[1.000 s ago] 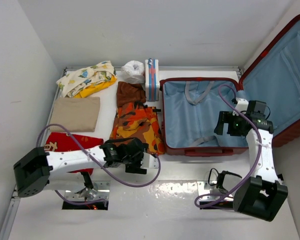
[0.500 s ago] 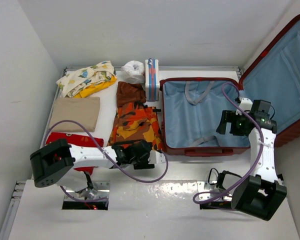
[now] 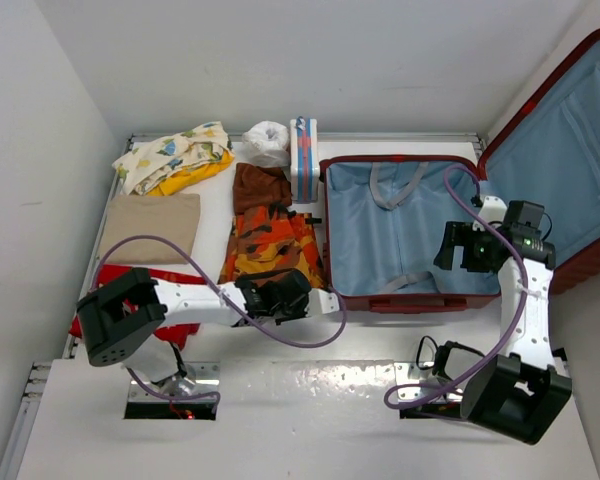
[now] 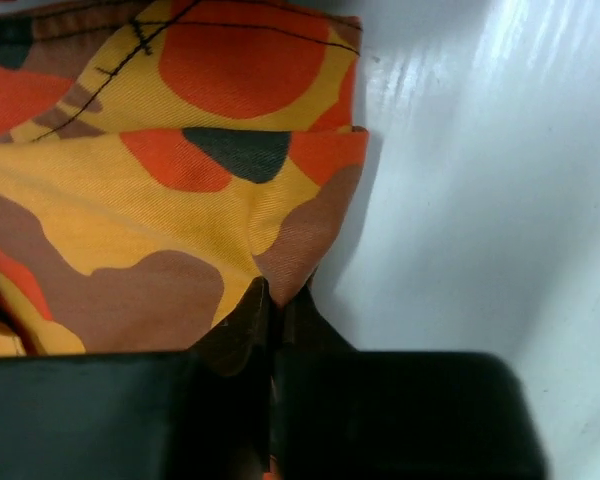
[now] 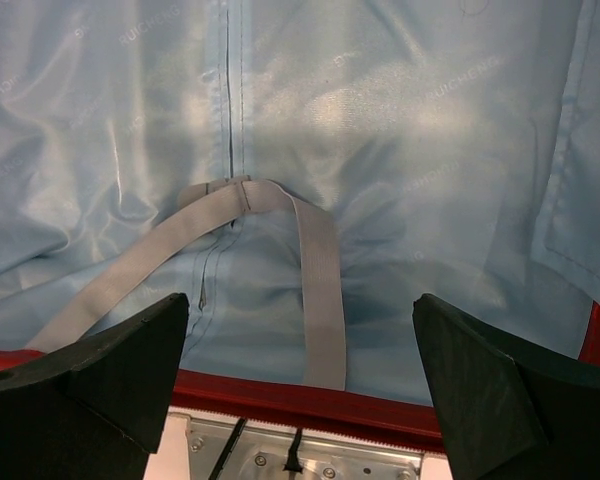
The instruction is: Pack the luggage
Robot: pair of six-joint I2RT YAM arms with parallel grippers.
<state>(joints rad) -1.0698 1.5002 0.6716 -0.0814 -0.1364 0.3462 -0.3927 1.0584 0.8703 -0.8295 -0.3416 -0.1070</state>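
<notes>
The luggage [image 3: 410,299] lies open at the right: a dark red shell with light blue lining [image 5: 380,120] and grey straps [image 5: 320,290], its lid [image 3: 570,130] tilted up. My left gripper [image 3: 308,292] is shut on the near right corner of an orange, yellow and brown camouflage cloth [image 3: 275,245], just left of the luggage. In the left wrist view its fingertips [image 4: 258,302] pinch a fold of that cloth [image 4: 160,200]. My right gripper [image 5: 300,300] hangs open above the lining near the luggage's front rim [image 5: 310,405], holding nothing.
Folded clothes lie to the left: a brown piece [image 3: 258,187], a beige one [image 3: 150,227], a red one [image 3: 120,280] and a white-and-yellow patterned one [image 3: 175,155]. A white bundle [image 3: 267,143] and a striped pouch [image 3: 303,160] stand at the back. Walls close in on both sides.
My left arm reached further right to the camouflage cloth's near corner and its jaws closed on it. The right arm barely moved.
</notes>
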